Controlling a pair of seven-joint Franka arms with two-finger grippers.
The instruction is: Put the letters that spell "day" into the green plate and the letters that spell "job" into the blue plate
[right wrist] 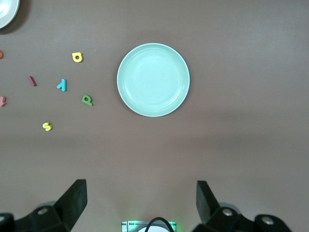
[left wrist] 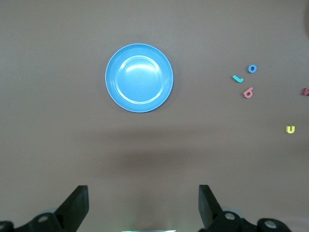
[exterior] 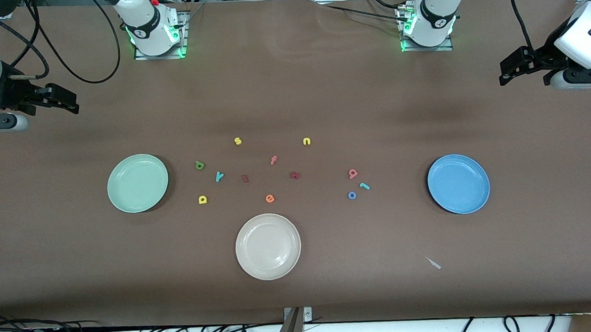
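The green plate [exterior: 137,183] [right wrist: 153,79] lies toward the right arm's end, with the green d [exterior: 200,165] [right wrist: 87,100], teal y [exterior: 219,176] [right wrist: 62,85] and yellow a [exterior: 202,199] [right wrist: 77,57] on the table beside it. The blue plate [exterior: 458,183] [left wrist: 139,78] lies toward the left arm's end. Beside it are the pink b [exterior: 353,173] [left wrist: 248,92], teal j [exterior: 364,185] [left wrist: 237,79] and blue o [exterior: 351,195] [left wrist: 252,68]. Both plates hold nothing. My right gripper [exterior: 72,101] [right wrist: 141,200] and left gripper [exterior: 505,72] [left wrist: 143,203] hang open and empty at the table's ends.
A cream-white plate [exterior: 268,246] sits nearest the front camera. Between the coloured plates lie a yellow s [exterior: 238,140], yellow n [exterior: 306,141], pink f [exterior: 273,160], orange e [exterior: 270,198] and two dark red letters [exterior: 295,175]. A small pale scrap [exterior: 433,263] lies near the front edge.
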